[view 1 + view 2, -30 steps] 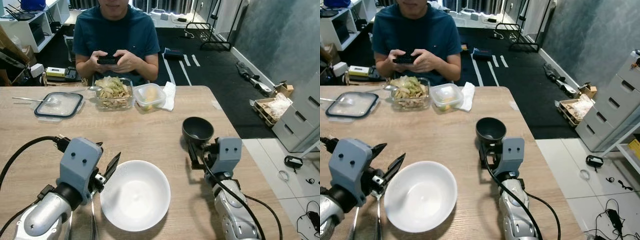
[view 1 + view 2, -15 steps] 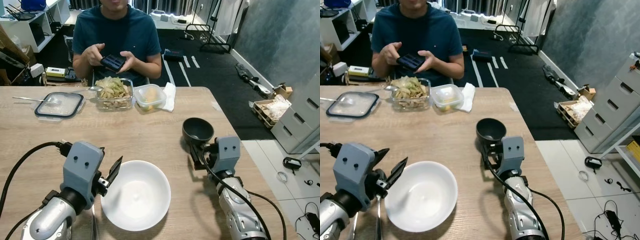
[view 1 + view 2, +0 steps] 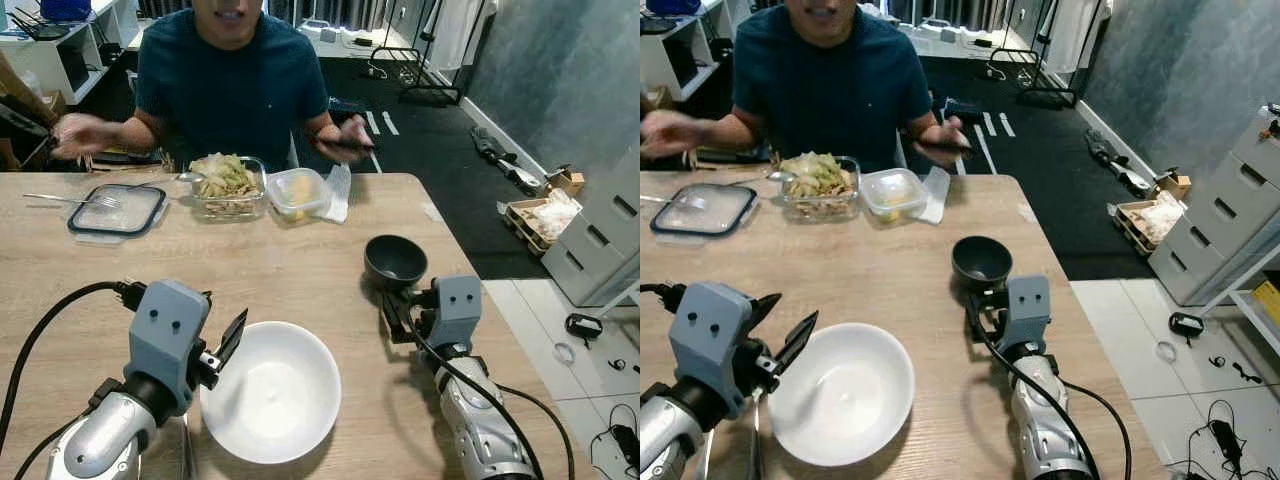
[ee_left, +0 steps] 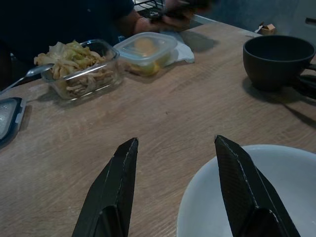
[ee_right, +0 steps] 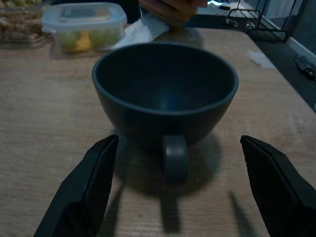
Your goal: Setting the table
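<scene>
Black fingers spread wide on the right gripper (image 5: 177, 192), facing the dark cup (image 3: 395, 260); left gripper (image 4: 175, 185) spread beside the white bowl (image 3: 270, 392).

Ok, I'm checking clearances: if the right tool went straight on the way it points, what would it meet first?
Probably the dark mug: it sits directly ahead of the open right tool, its handle pointing back between the fingers.

Left gripper (image 4: 173, 185): fingers spread apart, one held over the rim of the white bowl (image 4: 256, 197).
Dark cup (image 4: 278, 60): set upright on the wooden table (image 4: 163, 113).
Far edge: glass dish of food (image 4: 79, 69) placed beside a lidded container (image 4: 144, 51).
</scene>
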### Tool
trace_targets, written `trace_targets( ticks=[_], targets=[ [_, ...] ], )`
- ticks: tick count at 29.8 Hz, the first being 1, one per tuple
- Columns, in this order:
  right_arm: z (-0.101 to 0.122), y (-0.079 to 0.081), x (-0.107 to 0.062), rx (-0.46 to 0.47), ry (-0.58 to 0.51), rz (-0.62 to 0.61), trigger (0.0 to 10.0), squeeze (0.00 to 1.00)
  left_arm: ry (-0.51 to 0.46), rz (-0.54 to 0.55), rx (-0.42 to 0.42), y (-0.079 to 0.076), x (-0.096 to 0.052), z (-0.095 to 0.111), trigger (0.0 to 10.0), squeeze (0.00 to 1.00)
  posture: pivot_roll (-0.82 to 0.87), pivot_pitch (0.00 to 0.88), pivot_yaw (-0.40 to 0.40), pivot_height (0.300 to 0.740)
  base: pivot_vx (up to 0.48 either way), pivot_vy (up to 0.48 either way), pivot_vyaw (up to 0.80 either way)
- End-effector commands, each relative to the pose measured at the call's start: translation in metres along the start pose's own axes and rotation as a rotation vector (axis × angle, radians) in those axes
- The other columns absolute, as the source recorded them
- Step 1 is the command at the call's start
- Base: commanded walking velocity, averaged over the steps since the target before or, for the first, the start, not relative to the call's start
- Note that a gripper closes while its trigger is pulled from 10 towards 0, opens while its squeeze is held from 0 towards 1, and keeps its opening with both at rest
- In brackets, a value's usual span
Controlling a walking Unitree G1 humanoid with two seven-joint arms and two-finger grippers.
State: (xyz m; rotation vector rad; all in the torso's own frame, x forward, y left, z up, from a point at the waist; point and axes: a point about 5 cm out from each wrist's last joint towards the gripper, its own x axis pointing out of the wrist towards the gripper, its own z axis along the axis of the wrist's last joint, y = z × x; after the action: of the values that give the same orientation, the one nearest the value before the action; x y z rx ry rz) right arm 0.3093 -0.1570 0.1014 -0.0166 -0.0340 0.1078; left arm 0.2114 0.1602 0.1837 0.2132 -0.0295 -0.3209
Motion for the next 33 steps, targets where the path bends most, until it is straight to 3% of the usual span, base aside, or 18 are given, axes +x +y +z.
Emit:
trace_targets(
  ticks=[1,3,6,12,13,15,16,18,20,21,33],
  targets=[
    [-0.0058,-0.0011,-0.0028,0.000,0.017,0.002,10.0,0.00,0.012,-0.001,0.000,-0.0018,0.0011,-0.0035,10.0,0.00,0.18,0.000,0.003,0.740,0.000,0.000,0.00],
    [-0.0060,-0.0013,-0.0029,0.001,0.018,0.002,10.0,0.00,0.014,0.001,-0.001,-0.0019,0.0011,-0.0037,10.0,0.00,0.18,0.000,0.003,0.740,0.000,0.000,0.00],
    [-0.0060,-0.0018,-0.0029,0.003,0.018,0.002,8.2,0.00,0.015,0.001,-0.002,-0.0020,0.0013,-0.0040,10.0,0.00,0.18,0.000,0.002,0.740,0.000,0.000,0.00],
    [-0.0058,-0.0026,-0.0019,0.005,0.017,0.004,7.7,0.00,0.015,0.005,-0.004,-0.0022,0.0013,-0.0042,10.0,0.00,0.19,0.000,0.001,0.740,0.000,0.000,0.00],
    [-0.0060,-0.0025,-0.0015,0.006,0.016,0.006,7.1,0.00,0.015,0.007,-0.004,-0.0024,0.0013,-0.0042,10.0,0.00,0.19,0.000,0.000,0.740,0.000,0.000,0.00],
    [-0.0061,-0.0023,-0.0013,0.006,0.016,0.006,7.1,0.00,0.015,0.008,-0.005,-0.0024,0.0013,-0.0042,10.0,0.00,0.19,0.000,0.000,0.740,0.000,0.000,0.00],
    [-0.0061,-0.0019,-0.0011,0.006,0.016,0.008,6.4,0.00,0.016,0.008,-0.005,-0.0024,0.0013,-0.0043,10.0,0.00,0.19,0.000,-0.001,0.740,0.000,0.000,0.00],
    [-0.0061,-0.0014,-0.0008,0.007,0.016,0.010,7.0,0.00,0.016,0.009,-0.005,-0.0023,0.0013,-0.0043,10.0,0.00,0.19,0.000,-0.001,0.740,0.000,0.000,0.00],
    [-0.0059,-0.0006,-0.0003,0.009,0.016,0.014,9.6,0.00,0.017,0.011,-0.005,-0.0021,0.0014,-0.0044,10.0,0.00,0.19,0.000,0.000,0.740,0.000,0.000,0.00],
    [-0.0059,-0.0004,-0.0001,0.009,0.016,0.014,10.0,0.00,0.017,0.011,-0.004,-0.0020,0.0015,-0.0045,10.0,0.00,0.19,0.000,0.000,0.740,0.000,0.000,0.00],
    [-0.0063,-0.0005,0.0008,0.011,0.019,0.014,10.0,0.00,0.017,0.015,-0.006,-0.0019,0.0022,-0.0049,10.0,0.00,0.19,0.000,-0.001,0.740,0.000,0.000,0.00]
  ],
)
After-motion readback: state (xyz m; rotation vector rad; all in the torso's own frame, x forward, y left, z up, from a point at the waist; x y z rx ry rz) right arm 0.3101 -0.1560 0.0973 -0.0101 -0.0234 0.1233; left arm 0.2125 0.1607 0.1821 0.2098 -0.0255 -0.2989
